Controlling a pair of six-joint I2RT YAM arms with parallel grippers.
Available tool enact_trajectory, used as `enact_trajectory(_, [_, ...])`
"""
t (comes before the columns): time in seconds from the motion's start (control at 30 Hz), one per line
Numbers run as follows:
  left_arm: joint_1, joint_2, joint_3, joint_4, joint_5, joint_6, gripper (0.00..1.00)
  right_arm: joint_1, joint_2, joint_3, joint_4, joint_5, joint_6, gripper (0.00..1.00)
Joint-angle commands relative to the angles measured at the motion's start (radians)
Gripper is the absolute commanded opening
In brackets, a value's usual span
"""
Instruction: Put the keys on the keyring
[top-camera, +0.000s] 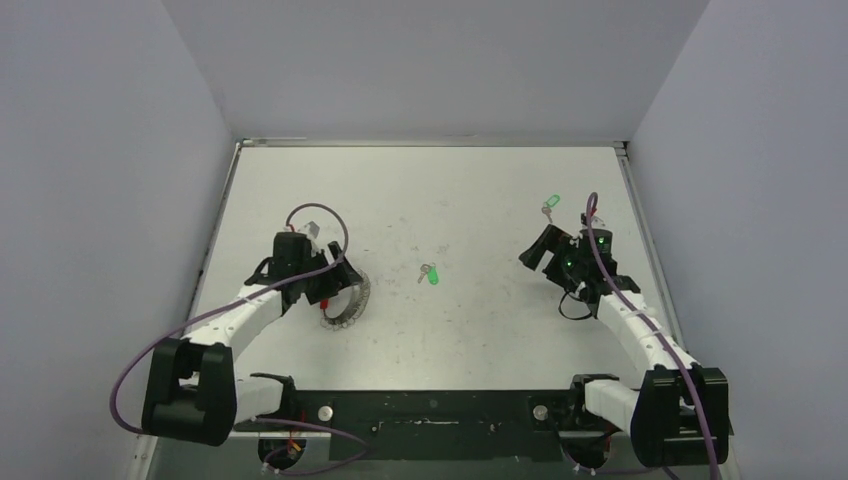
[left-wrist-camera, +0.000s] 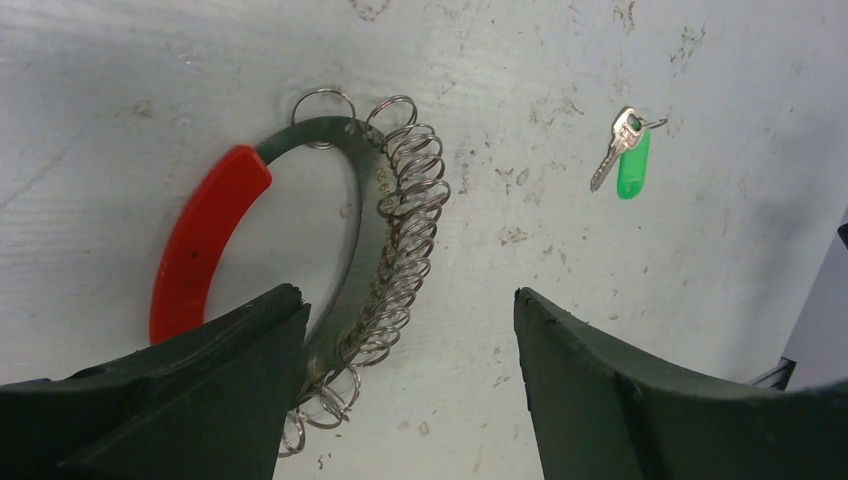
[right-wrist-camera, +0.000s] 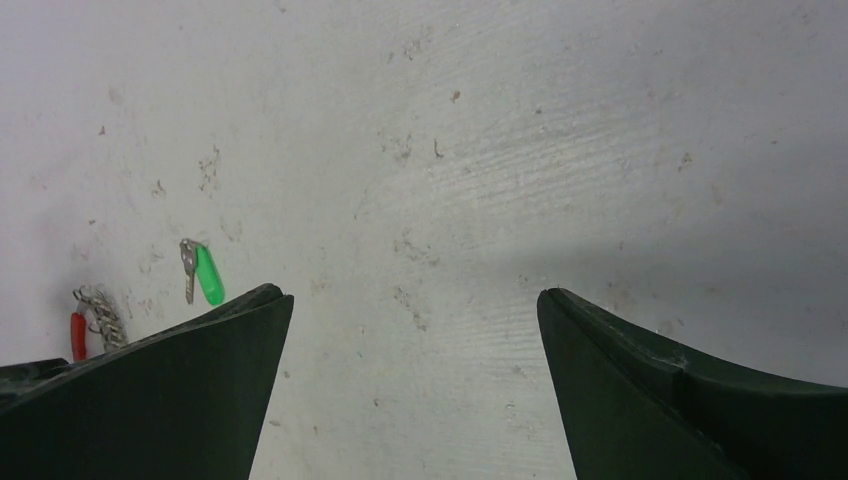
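1. The green-tagged keys (left-wrist-camera: 622, 150) lie flat on the table (top-camera: 480, 200), well apart from the keyring (left-wrist-camera: 372, 190). A second tagged key (top-camera: 549, 204) lies farther back, near your right arm.
2. Your left gripper (left-wrist-camera: 405, 300) hovers with jaws apart, astride the keyring's coil-laden side, likely placed there to steady it.
3. Your right gripper (right-wrist-camera: 412, 295) has its jaws wide and holds nothing, so it is free to fetch a key.

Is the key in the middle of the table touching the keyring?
Apart. The left wrist view shows a wide strip of bare table between the key and the keyring.
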Motion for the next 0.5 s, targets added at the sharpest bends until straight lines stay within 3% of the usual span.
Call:
enact_trajectory(0.0, [-0.074,0.070,0.102,-0.035,-0.113,0.074,0.73,-0.002,-0.032,-0.029,0.021,-0.044,-0.039,1.00])
enact_trajectory(0.27, [-0.114,0.229,0.189,-0.081,-0.198,0.092,0.73,0.017,-0.128,-0.051,-0.008,-0.057,-0.078,1.00])
enact_trajectory(0.47, [-0.156,0.275,0.197,-0.070,-0.185,0.077,0.72,0.042,-0.137,-0.037,-0.029,-0.066,-0.117,1.00])
